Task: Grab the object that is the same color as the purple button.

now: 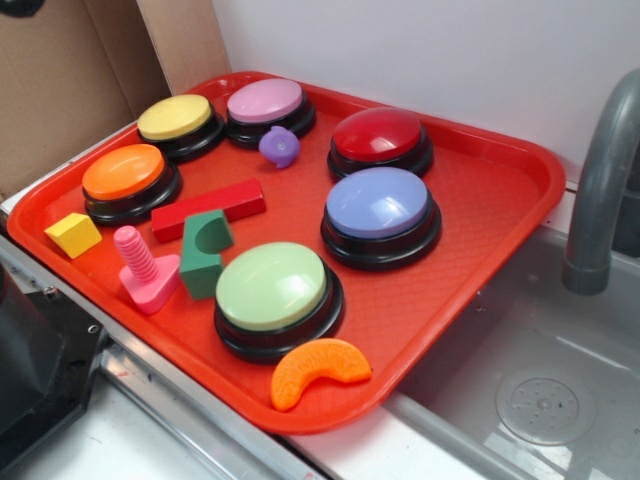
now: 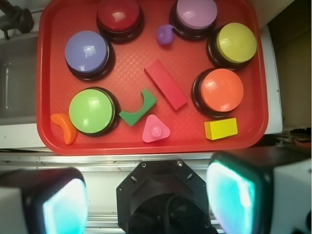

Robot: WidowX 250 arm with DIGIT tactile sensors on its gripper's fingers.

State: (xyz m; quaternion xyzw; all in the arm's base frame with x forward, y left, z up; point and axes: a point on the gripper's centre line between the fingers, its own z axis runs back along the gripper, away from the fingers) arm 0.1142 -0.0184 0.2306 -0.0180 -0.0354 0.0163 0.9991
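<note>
The small violet-purple knobby toy piece lies on the red tray between the purple button and the red button. In the wrist view the toy piece sits near the tray's far side, beside the purple button. My gripper is high above and short of the tray's near edge. Its teal-padded fingers stand wide apart with nothing between them. The gripper does not show in the exterior view.
The tray also holds yellow, orange, blue and green buttons, a red bar, a green arch block, a pink screw peg, a yellow block and an orange wedge. A grey faucet and sink are on the right.
</note>
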